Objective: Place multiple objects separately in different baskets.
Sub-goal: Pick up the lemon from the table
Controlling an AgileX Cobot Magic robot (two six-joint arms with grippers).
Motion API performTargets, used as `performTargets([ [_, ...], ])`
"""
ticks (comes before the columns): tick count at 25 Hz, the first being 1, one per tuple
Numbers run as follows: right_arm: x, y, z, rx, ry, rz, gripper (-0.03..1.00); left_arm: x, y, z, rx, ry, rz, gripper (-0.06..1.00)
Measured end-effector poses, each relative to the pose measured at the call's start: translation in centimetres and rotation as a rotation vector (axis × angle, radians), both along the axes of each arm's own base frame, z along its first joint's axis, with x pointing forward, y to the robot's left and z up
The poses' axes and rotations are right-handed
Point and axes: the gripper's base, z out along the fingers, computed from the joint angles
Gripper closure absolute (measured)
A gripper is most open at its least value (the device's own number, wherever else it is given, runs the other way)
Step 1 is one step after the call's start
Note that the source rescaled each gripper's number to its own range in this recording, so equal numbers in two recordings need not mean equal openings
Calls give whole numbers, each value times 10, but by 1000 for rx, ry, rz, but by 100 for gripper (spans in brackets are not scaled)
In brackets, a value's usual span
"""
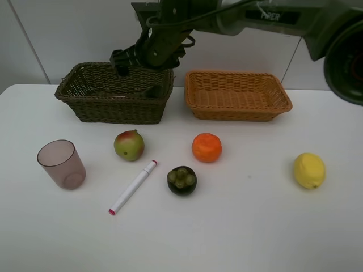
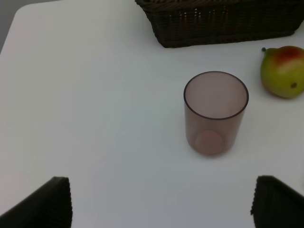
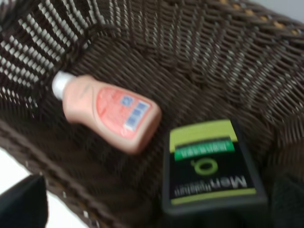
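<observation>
R tool [image 1: 122, 61] is over the dark olive-brown basket [image 1: 113, 107], fingers apart, nothing clamped. In the R wrist cam the pink bottle [image 3: 109, 111] and dark green bottle [image 3: 209, 166] lie on their sides on that basket's floor, close together; can't tell if they touch.

L tool [image 2: 159, 204] is also spread wide and empty, above the table [image 1: 255, 226] near the mauve cup [image 1: 61, 164], which stands upright.

The orange-tan basket [image 1: 238, 107] sits just beside the dark one.

On the table in front:
- mango [image 1: 129, 145], nr the dark basket
- white marker [image 1: 133, 187], lying diagonal
- dark round fruit [image 1: 182, 180]
- orange [image 1: 206, 147]
- lemon [image 1: 309, 170], well apart on the R side
</observation>
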Motion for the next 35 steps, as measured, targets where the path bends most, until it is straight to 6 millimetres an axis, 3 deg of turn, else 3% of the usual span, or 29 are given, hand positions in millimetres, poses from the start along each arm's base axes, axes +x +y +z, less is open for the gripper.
performTargets([
  [10,4,-53,28,-176,95,-95,-2,0,0,0,0,0,0,-6],
  [18,13,-106,24,-302,279,-204,-2,0,0,0,0,0,0,-6],
  [26,20,-142,28,-333,328,-277,-2,0,0,0,0,0,0,-6],
  [30,7,-167,28,-382,361,-317,-2,0,0,0,0,0,0,-6],
  [35,-20,-216,19,-364,407,-399,-2,0,0,0,0,0,0,-6],
])
